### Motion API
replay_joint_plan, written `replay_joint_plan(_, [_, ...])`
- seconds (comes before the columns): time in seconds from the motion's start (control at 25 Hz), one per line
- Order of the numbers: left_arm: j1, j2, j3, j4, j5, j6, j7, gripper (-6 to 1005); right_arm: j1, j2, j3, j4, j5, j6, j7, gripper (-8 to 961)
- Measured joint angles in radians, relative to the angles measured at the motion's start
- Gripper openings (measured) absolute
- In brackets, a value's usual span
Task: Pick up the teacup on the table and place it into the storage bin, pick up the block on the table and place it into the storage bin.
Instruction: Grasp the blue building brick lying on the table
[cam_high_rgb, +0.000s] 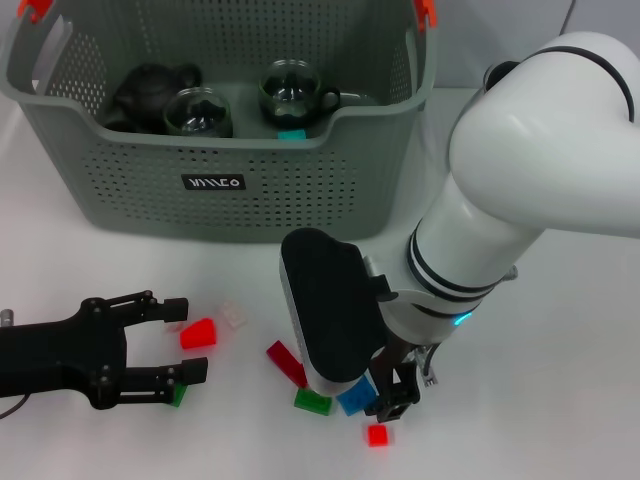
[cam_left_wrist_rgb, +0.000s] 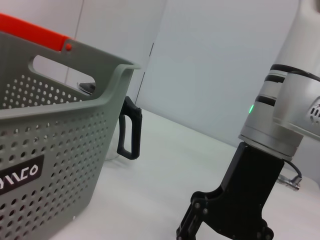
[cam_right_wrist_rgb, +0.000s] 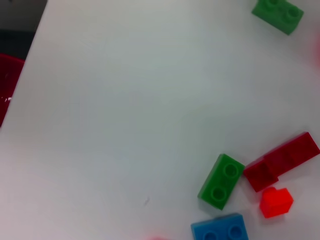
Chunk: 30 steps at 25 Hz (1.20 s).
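The grey-green storage bin (cam_high_rgb: 215, 190) stands at the back of the table and fills the near side of the left wrist view (cam_left_wrist_rgb: 60, 150). Inside it stand two glass teacups (cam_high_rgb: 198, 111) (cam_high_rgb: 290, 90), beside a black teapot (cam_high_rgb: 150, 88) and a teal block (cam_high_rgb: 292, 134). Low on the left, my left gripper (cam_high_rgb: 185, 340) lies open with a red block (cam_high_rgb: 197, 333) on the table below, just past its fingertips. My right gripper (cam_high_rgb: 397, 392) hangs just above the table by a blue block (cam_high_rgb: 355, 398). The right wrist view shows a green block (cam_right_wrist_rgb: 221, 181), a dark red block (cam_right_wrist_rgb: 282, 161), a small red block (cam_right_wrist_rgb: 276, 202) and the blue block (cam_right_wrist_rgb: 220, 231).
More loose blocks lie in front of the bin: a clear one (cam_high_rgb: 233, 316), a dark red one (cam_high_rgb: 287, 362), a green one (cam_high_rgb: 312, 401) and a small red one (cam_high_rgb: 377, 435). The bulky right arm (cam_high_rgb: 520, 180) reaches over the table's right side. A black handle-shaped part (cam_left_wrist_rgb: 129, 132) shows behind the bin.
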Motion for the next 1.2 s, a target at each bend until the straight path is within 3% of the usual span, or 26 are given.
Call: replay_joint_plan(1.2, [0.000, 0.000, -0.006, 0.000, 0.000, -0.003, 0.000, 860, 0.000, 0.001, -0.037, 0.014, 0.031, 0.030, 0.007, 699])
